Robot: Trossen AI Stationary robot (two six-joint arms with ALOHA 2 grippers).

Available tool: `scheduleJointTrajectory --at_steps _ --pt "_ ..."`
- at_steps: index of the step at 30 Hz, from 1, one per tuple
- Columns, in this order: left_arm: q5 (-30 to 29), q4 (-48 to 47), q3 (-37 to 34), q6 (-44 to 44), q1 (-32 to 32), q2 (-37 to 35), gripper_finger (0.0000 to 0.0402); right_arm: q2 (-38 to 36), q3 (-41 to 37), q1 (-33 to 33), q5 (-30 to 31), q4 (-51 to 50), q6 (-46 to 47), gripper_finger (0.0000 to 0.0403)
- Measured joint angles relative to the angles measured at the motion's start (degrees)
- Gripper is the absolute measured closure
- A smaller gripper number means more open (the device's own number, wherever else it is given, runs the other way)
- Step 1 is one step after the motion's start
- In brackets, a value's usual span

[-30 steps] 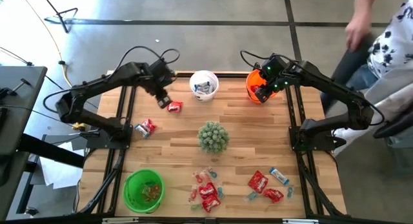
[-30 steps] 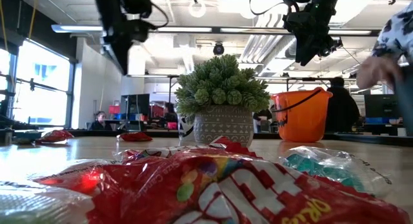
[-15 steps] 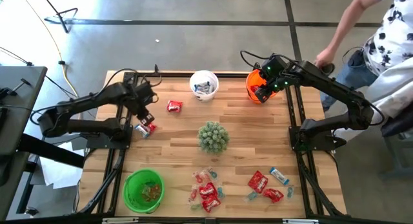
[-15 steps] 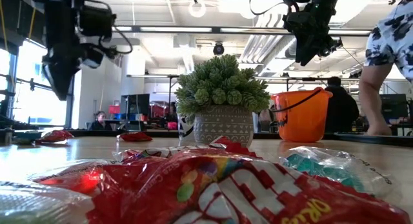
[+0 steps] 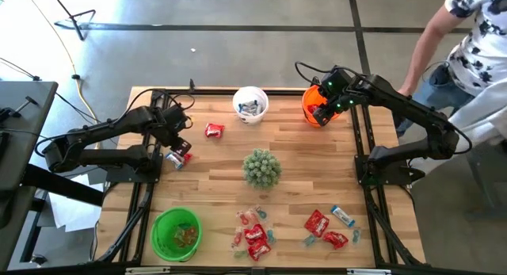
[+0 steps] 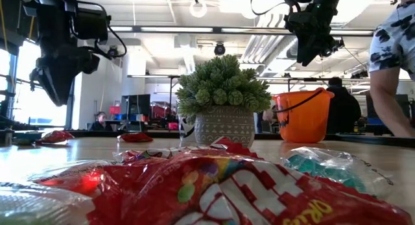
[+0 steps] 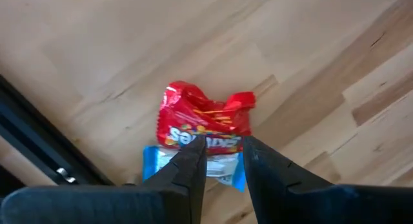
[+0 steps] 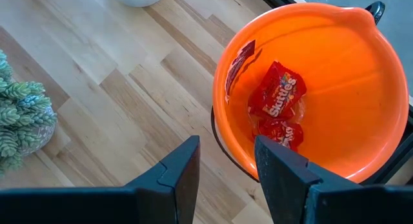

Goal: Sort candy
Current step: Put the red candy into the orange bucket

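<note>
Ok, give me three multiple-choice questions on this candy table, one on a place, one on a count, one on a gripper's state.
1. Where does the right gripper hover?
A. over the round orange plastic bucket
B. over the green bucket
C. over the plant

2. How many shiny red packets lie in that bucket?
A. none
B. at least two
C. ten

3. The left gripper is
A. lifting a packet
B. empty above a red packet on a blue-and-white wrapper
C. inside the white bucket

A: the high view shows it there. B: the right wrist view shows two. B: nothing sits between its fingers.

Dark jointed arms (image 5: 103, 136) — looping black cables
</note>
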Motion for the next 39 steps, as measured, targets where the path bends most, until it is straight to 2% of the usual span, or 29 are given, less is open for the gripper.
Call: scheduleJointTrajectory --at_steps 9,21,29,39 --pt "2.21 2.27 0.00 -12.30 -2.71 0.03 0.0311 0.00 0.00 0.00 0.00 -0.02 0.00 0.0258" --pt "1.80 12.95 0.02 -35.51 -12.24 0.67 0.0311 0.00 -0.01 0.01 -0.02 -0.01 -0.01 0.0258" --pt "-2.18 14.69 0.02 -52.08 -21.39 3.10 0.0311 -0.01 -0.01 0.00 -0.02 -0.02 -0.01 0.0258" --pt "-11.48 15.14 0.04 -72.42 -33.31 4.28 0.0302 0.00 -0.02 0.00 -0.02 0.00 0.00 0.0258"
